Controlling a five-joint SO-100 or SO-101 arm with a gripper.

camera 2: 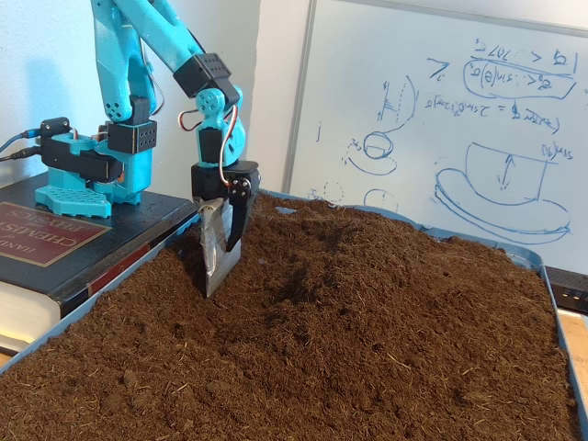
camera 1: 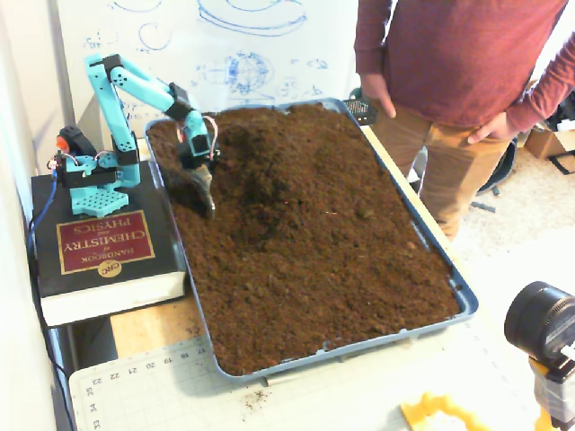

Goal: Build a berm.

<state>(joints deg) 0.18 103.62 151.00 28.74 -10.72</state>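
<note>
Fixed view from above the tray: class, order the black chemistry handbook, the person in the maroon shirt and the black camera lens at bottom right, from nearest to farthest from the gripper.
1. Black chemistry handbook, just left of the gripper.
2. Person in the maroon shirt, upper right.
3. Black camera lens, bottom right corner.

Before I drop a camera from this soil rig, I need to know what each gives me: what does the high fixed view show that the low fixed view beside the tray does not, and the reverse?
Only the high fixed view shows the whole blue tray, a person standing at its far side, and a cutting mat.

Only the low fixed view shows the soil's relief: the berm rising behind a dark hollow, with the scoop's tip at the surface.

Both show the gripper, the book under the arm's base, and the whiteboard.
</note>
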